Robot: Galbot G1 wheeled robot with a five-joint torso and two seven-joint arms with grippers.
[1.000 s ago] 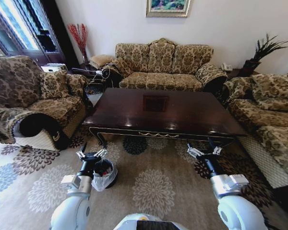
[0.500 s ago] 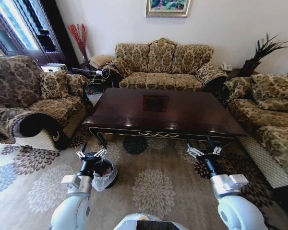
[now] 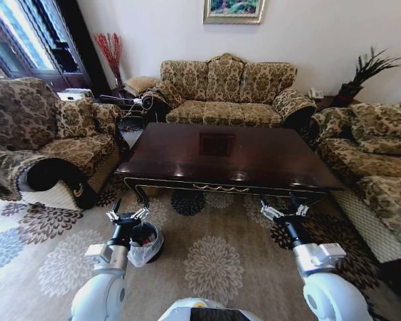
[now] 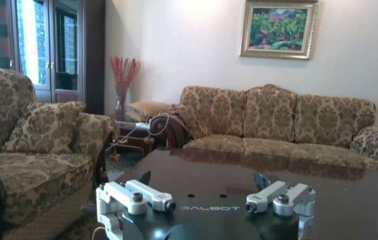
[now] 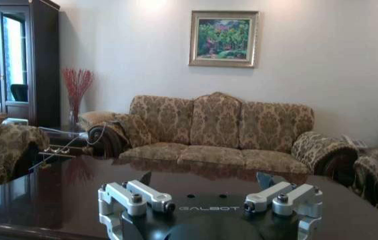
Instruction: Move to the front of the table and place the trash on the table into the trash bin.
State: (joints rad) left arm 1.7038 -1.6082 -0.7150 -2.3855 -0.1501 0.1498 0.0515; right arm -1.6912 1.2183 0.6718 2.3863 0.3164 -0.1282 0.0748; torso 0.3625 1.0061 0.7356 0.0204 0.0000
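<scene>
Nearest the robot, both arms are reaching forward over the patterned carpet (image 3: pixel 214 261), short of the table's front edge. The left pincer (image 3: pixel 127 215) is hovering spread wide, holding nothing, just beyond the trash bin (image 3: pixel 146 245), which is standing on the carpet beside the left forearm, its white liner folded over the rim. The right pincer (image 3: pixel 285 211) is likewise gaping wide and empty, hanging near the table's front right corner.

Beyond them, the table (image 3: pixel 187 164) is sitting broadside to the robot, its dark glossy top reflecting the room. No bottle, can, tissue or wrapper is showing on that top from the head view or either wrist view.

Judgement: the approach looks done and, with nothing left on top, the clearing appears finished or nearly so. What the bin holds cannot be made out.

Farther back, the sofa (image 3: pixel 227 90) is standing against the wall.
</scene>
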